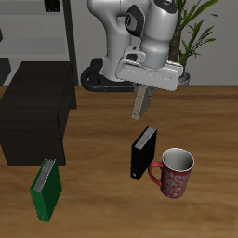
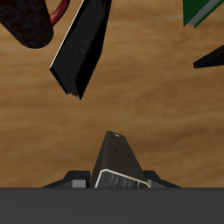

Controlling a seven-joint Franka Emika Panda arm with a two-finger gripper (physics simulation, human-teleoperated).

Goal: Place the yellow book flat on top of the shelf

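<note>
Yellow book [image 1: 141, 101] clamped in tool [image 1: 144, 88] | hangs upright | arm raised above black book [image 1: 143, 152]

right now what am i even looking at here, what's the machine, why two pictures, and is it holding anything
These are simulator renders of a white robot arm with a two-finger pincer. One picture is taken from in front of and above the table; the other comes from a camera on the arm's wrist, looking down past the pincer.

On the wooden table stand a black book, a red patterned mug beside it, and a green book nearer the front edge. The dark boxy shelf sits at the side.

The pincer is shut on the yellow book, a thin tan one, hanging above the black book. In the wrist view it is the dark wedge.
</note>
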